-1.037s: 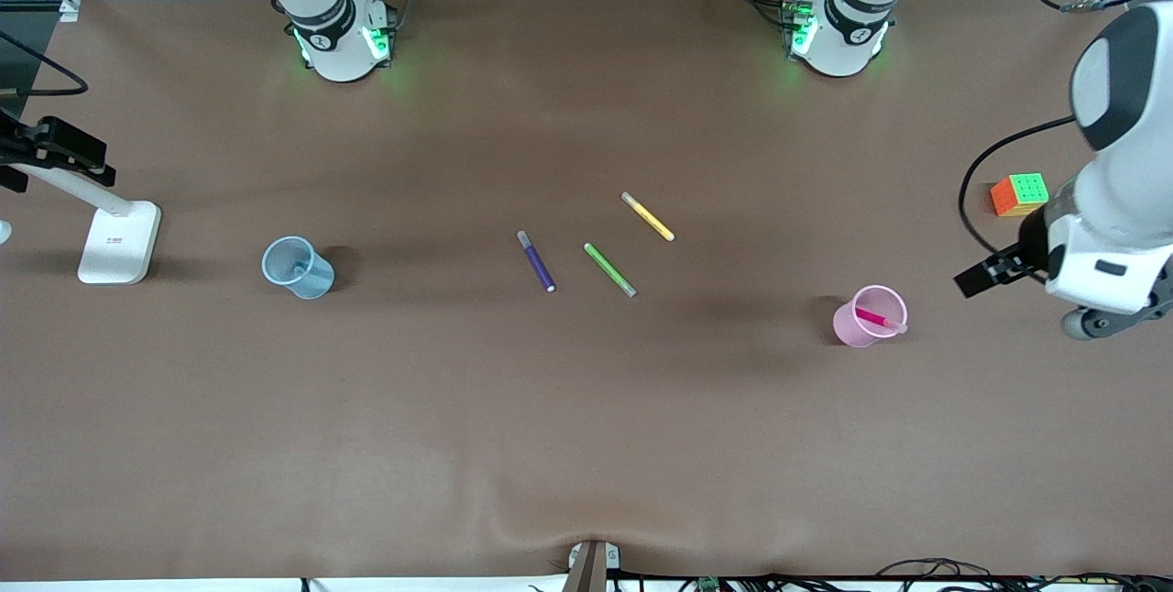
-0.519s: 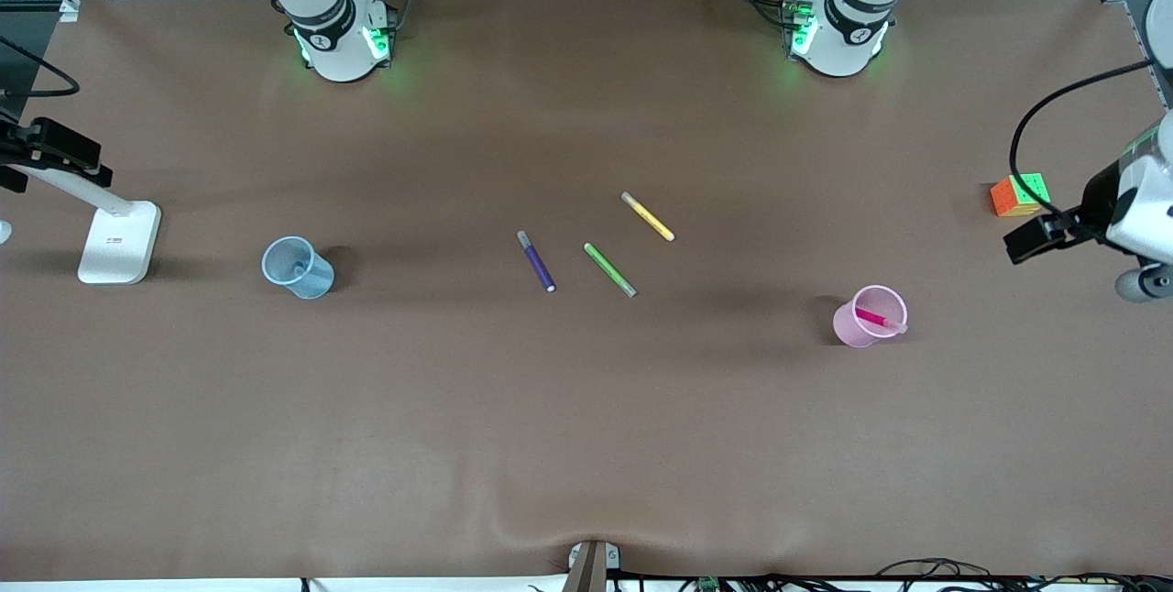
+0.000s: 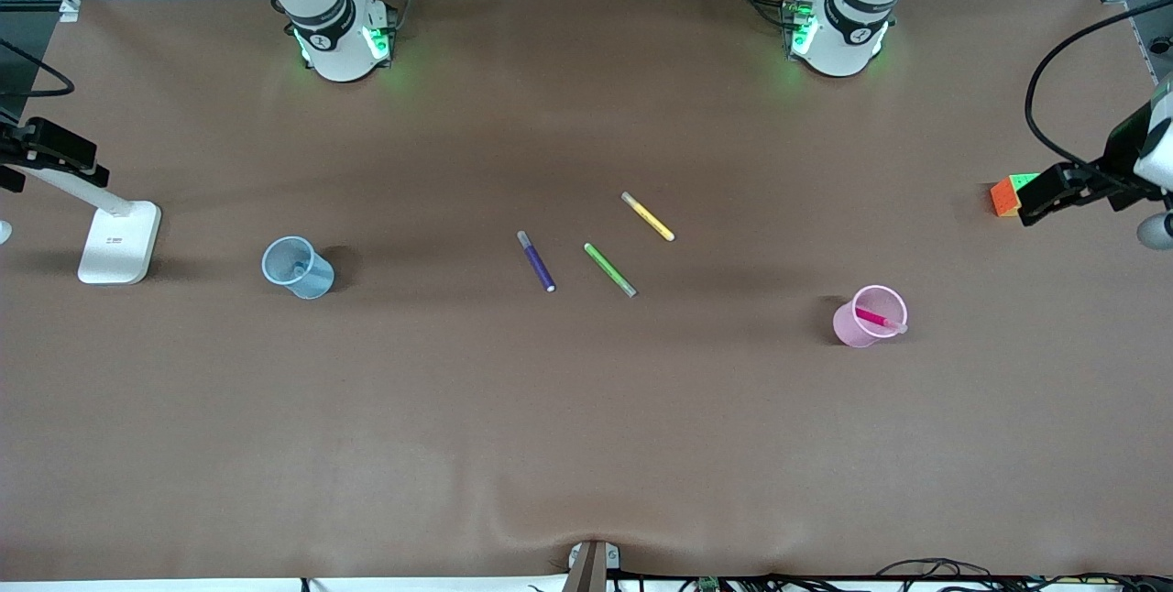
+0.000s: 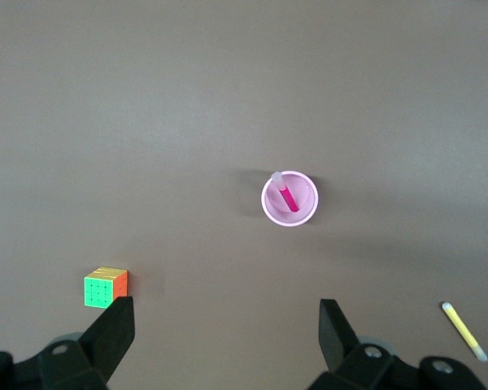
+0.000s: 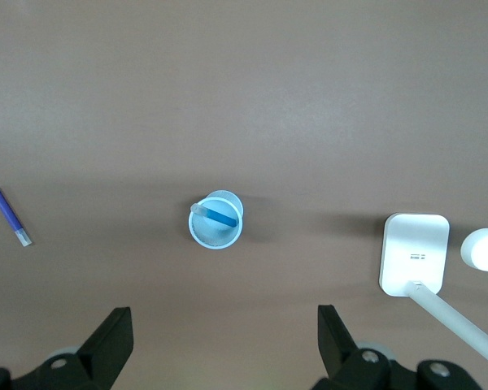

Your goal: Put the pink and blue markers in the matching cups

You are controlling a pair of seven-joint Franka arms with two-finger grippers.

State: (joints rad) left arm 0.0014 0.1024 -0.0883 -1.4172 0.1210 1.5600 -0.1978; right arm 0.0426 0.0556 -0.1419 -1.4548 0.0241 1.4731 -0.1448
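Standing upright toward the left arm's end of the table, the pink cup (image 3: 870, 316) holds the pink marker (image 3: 880, 320), which leans against its rim in the front view. The blue cup (image 3: 298, 268) stands toward the right arm's end, near a white lamp stand (image 3: 119, 242). Between the cups lie a purple marker (image 3: 536, 260), a green marker (image 3: 609, 269) and a yellow marker (image 3: 648, 216), each apart from the others. A colour cube (image 3: 1008, 192) sits near the table's edge at the left arm's end.

From the left wrist view, the left gripper (image 4: 228, 325) hangs high above the table with its fingers spread wide and nothing between them.

From the right wrist view, the right gripper (image 5: 224, 329) also hangs high, fingers spread and bare, and the blue marker (image 5: 217, 214) rests inside its cup.
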